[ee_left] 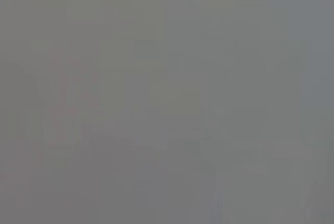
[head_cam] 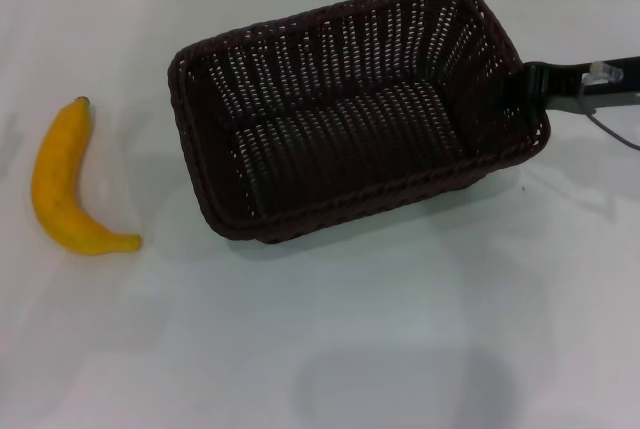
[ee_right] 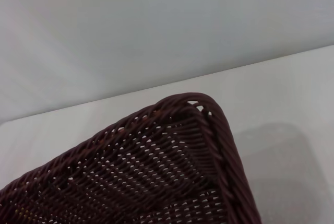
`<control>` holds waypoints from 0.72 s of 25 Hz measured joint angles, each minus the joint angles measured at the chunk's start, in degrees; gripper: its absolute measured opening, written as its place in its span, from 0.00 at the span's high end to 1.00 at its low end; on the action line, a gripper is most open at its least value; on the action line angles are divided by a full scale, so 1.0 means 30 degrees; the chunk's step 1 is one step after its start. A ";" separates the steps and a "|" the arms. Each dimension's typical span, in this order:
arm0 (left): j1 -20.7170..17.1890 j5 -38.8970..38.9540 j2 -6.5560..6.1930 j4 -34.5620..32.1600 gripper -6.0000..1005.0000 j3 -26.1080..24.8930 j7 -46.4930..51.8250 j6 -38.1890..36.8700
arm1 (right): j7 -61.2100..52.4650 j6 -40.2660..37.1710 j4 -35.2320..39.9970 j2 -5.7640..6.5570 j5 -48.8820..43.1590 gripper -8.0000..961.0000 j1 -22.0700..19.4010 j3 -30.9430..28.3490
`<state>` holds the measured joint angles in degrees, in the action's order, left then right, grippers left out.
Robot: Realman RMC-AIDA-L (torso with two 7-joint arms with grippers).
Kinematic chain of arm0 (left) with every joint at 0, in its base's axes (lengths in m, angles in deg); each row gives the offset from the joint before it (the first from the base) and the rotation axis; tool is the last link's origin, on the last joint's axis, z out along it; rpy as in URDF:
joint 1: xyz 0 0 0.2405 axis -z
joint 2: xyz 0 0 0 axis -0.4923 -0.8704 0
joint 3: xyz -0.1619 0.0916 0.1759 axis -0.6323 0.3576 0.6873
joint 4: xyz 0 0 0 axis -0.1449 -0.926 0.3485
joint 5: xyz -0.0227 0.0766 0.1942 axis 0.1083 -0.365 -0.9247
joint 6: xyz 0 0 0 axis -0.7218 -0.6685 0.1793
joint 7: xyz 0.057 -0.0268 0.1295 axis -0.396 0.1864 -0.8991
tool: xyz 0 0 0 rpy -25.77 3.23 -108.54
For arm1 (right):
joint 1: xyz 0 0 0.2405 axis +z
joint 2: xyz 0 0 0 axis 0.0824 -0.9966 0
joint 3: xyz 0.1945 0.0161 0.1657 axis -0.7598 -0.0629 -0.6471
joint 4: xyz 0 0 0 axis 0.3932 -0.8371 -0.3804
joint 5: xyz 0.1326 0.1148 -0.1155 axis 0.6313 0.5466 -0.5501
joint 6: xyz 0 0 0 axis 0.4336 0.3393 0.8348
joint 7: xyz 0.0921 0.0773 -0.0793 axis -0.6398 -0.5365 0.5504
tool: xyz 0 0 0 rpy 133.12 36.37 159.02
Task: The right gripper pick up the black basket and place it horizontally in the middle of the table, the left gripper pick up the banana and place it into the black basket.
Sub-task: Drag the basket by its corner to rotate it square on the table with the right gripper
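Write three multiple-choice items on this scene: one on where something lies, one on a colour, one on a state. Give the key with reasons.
1. Where does the curved yellow banana lie?
A. inside the basket
B. on the white table, to the robot's left of the basket
C. in a gripper

2. What colour is the rectangular woven wicker basket?
A. dark brown-black
B. red
C. pale straw

3. What is in the basket?
A. a banana
B. two cups
C. nothing

Key: B, the banana rests on the bare white table apart from the basket; A, its weave is dark throughout; C, its floor shows bare. The slim black right gripper sits at the basket's right end.
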<state>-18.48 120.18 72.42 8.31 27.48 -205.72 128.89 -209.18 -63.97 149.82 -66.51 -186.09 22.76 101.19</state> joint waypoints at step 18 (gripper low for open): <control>0.0050 -0.0258 0.0001 0.0042 0.16 0.0001 0.0000 0.0002 | 0.0019 0.3131 -0.0476 0.0056 0.1110 0.82 -0.0461 0.2127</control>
<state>-18.33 119.40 72.42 8.44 27.48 -205.72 128.89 -209.12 -54.58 148.39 -66.34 -182.76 21.38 107.57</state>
